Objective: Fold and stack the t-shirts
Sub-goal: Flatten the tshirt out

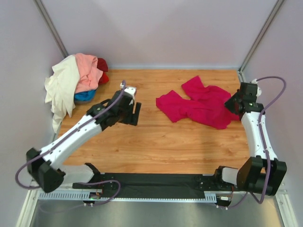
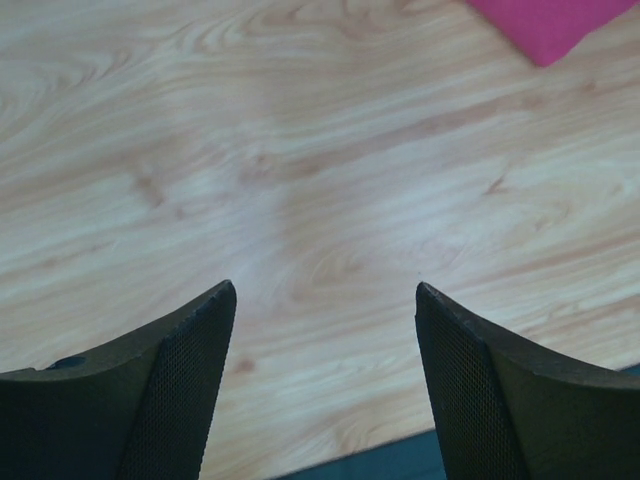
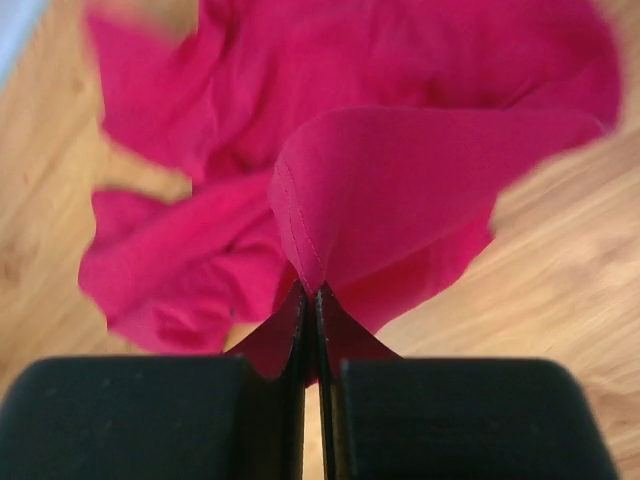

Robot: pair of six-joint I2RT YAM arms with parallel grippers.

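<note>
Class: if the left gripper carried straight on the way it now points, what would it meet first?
Probably the bare wooden table: the open left gripper frames only wood between its fingers. The magenta t-shirt lies farther off, to one side, though depth is hard to judge.

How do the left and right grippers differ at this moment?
The left gripper stands open and holds nothing; the right gripper is shut on a fold of the magenta t-shirt. The left hangs over the wooden table, short of the cloth; the right sits at the shirt's right edge. Both are black two-finger grippers.
</note>
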